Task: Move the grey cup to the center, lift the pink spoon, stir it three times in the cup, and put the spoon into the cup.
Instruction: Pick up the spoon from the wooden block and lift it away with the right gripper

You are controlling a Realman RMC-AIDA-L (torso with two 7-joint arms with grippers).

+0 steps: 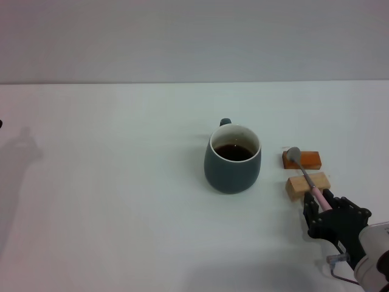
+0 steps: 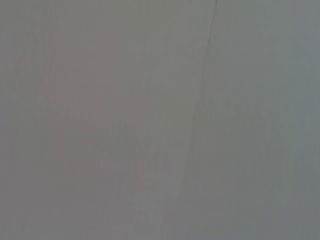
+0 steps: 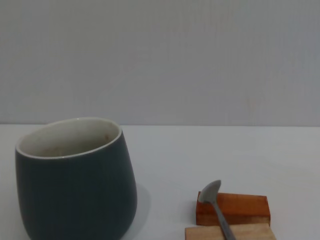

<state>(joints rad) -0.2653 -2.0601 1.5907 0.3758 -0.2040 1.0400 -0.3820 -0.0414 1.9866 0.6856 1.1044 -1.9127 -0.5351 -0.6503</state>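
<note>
Head view: grey cup [image 1: 233,159] sits central; my right claw [image 1: 320,205] seemingly closed around the pink spoon [image 1: 307,177] handle, lift and stirring remain.

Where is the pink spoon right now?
In the head view, the slender pink-handled metal spoon lies right of the dark blue-grey ceramic mug, across the orange block and light wooden block, its handle end at the right hand.

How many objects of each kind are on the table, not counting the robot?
Grey cup: 1
Pink spoon: 1
Blocks: 2, the orange block and the wooden block
Total: 4
</note>
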